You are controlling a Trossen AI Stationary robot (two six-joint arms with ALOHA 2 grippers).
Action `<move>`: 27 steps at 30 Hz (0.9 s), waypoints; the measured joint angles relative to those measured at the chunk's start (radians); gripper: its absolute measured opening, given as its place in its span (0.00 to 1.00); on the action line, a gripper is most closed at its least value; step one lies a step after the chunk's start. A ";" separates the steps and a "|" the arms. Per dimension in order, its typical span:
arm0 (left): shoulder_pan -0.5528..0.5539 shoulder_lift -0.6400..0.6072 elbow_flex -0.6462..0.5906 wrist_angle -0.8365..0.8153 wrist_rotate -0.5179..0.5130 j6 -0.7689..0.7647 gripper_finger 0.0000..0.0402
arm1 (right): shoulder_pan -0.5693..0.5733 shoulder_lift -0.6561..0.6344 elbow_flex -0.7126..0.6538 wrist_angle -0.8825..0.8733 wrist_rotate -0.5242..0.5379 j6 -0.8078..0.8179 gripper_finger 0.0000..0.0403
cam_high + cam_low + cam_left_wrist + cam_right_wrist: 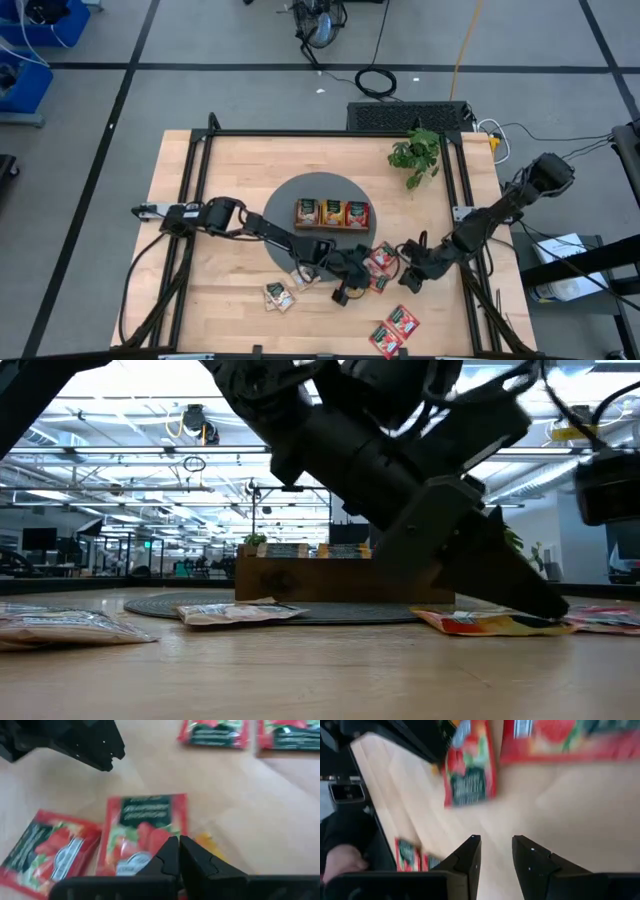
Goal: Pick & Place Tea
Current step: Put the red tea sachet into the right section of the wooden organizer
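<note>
Progress: three sachets are already stood in the tray point(331, 214) on the grey mat point(290, 195); a judgement only, but most of the work seems left.
Left to do: red sachets point(381, 262) lie beside the mat, another red pair point(395, 328) near the table's front edge, and pale ones point(279, 295) to the left.
Left gripper point(178, 851): lowered onto a red sachet point(142, 832), fingers drawn together at its near edge; whether it is actually pinched cannot be told.
Right gripper point(493, 854): held close by, jaws parted, nothing between them.
Low view: an orange sachet point(480, 622) is seen under the lowered gripper.
High view only: the tray's filling and the full scatter are shown.
Right wrist view only: a person's hand point(335, 857) beyond the table edge.
</note>
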 joint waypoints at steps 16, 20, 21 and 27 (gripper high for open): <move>0.010 0.010 0.002 0.011 -0.014 -0.016 0.02 | 0.019 0.251 0.004 0.211 0.110 0.015 0.24; 0.014 0.027 0.003 0.029 0.018 -0.026 0.01 | 0.007 0.288 0.003 0.221 0.108 0.013 0.24; 0.017 0.027 0.003 0.028 0.032 -0.033 0.01 | 0.003 0.295 0.003 0.220 0.108 0.010 0.24; 0.038 0.040 0.004 0.053 0.102 -0.052 0.01 | -0.011 0.314 0.002 0.212 0.156 -0.013 0.24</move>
